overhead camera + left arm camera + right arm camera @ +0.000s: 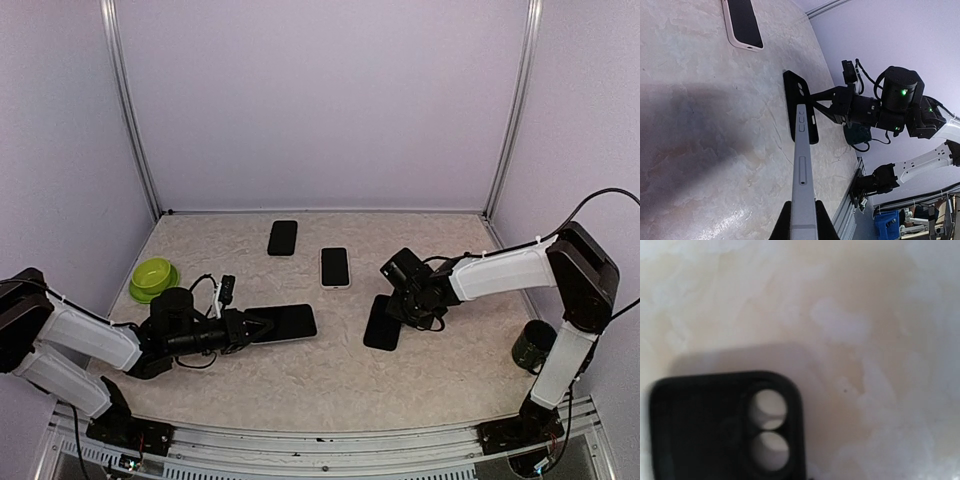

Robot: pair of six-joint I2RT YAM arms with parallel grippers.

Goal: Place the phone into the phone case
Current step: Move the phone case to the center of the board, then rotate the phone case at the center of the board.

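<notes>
The left gripper (256,327) was clenched on one short end of the phone (286,322), which it held out flat well above the table (300,390). The phone's dark glass faced up. It sat nearer the arm bases than the white-cased phone (335,267) and a little to that handset's left. Seen edge-on from the left wrist, the phone (802,165) showed a pale grey metal side with a long button and two short ones. A black finger (782,226) pressed against each face. Any markings on it were too small to read.

The right gripper (400,308) was clamped on the upper edge of the phone case (382,324). The case was black, tipped up at a slant, and nearer the bases than the white-cased phone and to its right. The left wrist view showed the right gripper (816,102) pinching the raised case (799,107). In the blurred right wrist view, the case (700,430) showed a camera cutout with two round holes and a shadow on the table beside it. The phone and the case were apart, with bare table between them.

A second dark phone (283,237) lay beyond the white-cased phone and to its left. A green bowl (153,277) sat well off to its left, and a dark cup (533,345) far to its right.
</notes>
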